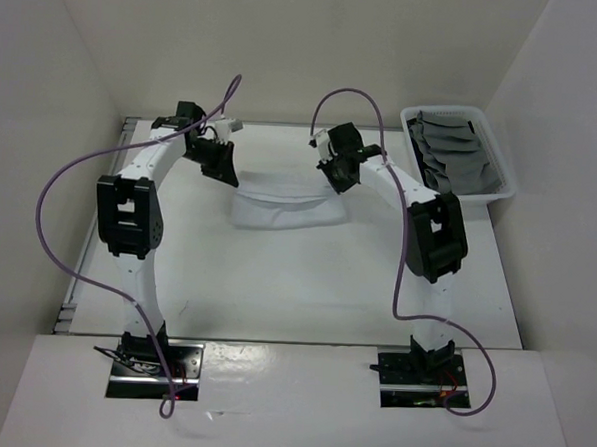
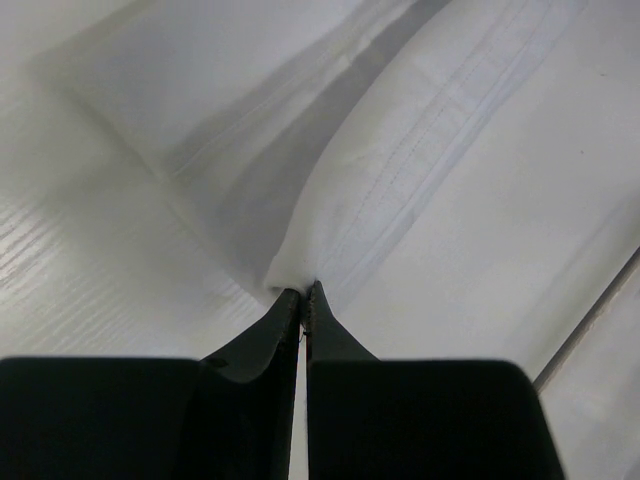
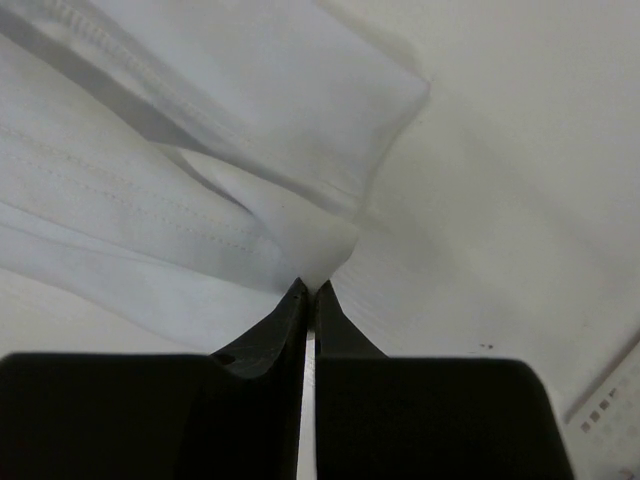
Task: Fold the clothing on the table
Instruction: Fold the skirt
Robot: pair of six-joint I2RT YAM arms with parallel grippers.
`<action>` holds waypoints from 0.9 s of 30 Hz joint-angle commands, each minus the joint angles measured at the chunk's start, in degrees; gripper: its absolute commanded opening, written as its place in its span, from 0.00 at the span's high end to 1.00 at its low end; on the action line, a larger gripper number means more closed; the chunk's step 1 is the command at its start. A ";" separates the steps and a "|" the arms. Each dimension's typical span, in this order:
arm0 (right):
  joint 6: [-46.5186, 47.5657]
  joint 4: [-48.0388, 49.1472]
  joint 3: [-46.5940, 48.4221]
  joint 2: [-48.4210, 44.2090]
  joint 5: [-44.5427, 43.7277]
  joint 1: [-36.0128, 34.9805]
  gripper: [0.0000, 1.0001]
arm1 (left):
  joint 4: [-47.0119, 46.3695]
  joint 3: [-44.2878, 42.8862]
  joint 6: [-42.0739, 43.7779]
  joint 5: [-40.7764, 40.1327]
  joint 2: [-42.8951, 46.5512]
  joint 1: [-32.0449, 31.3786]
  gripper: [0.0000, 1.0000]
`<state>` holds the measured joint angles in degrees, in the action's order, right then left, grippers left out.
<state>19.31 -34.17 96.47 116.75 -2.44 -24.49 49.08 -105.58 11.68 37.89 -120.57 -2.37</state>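
A white piece of clothing hangs between my two grippers above the far middle of the white table, its lower edge resting on the tabletop. My left gripper is shut on the clothing's left corner; in the left wrist view the clothing is pinched at the tips of that gripper. My right gripper is shut on the right corner; in the right wrist view the clothing bunches in folds just ahead of that gripper.
A white basket holding grey folded cloths stands at the far right corner. White walls close in the back and sides. A metal rail runs along the table's left edge. Purple cables loop over both arms.
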 commanded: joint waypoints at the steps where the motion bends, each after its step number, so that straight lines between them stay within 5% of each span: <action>1: -1.38 2.44 2.94 2.86 -0.55 0.23 0.97 | -1.97 -1.82 -2.10 2.19 -1.68 1.22 0.97; 5: -3.83 2.44 6.62 5.50 1.64 1.72 0.80 | -3.90 -4.45 -3.77 2.71 -3.78 1.76 0.97; 6: -5.84 2.44 7.67 6.12 1.65 2.86 0.74 | -3.90 -5.24 -4.64 2.72 -4.92 2.28 0.91; 12: -11.48 3.67 16.90 9.90 6.30 8.92 0.69 | -5.75 -11.75 -8.16 2.72 -9.76 4.04 0.73; 17: -12.19 3.68 20.51 13.06 4.55 10.77 0.66 | -7.95 -17.37 -11.15 0.61 -14.32 5.27 0.48; 23: -10.79 2.97 17.81 10.45 3.93 10.78 0.62 | -5.84 -23.27 -12.39 0.08 -17.94 7.03 0.43; 27: -8.06 3.67 10.43 4.12 4.02 8.06 0.47 | -4.08 -19.33 -11.77 0.17 -13.83 7.03 0.42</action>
<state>9.45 -31.75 110.87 127.50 1.69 -13.96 43.64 -126.48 0.36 37.43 -137.82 4.58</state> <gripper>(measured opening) 0.513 0.581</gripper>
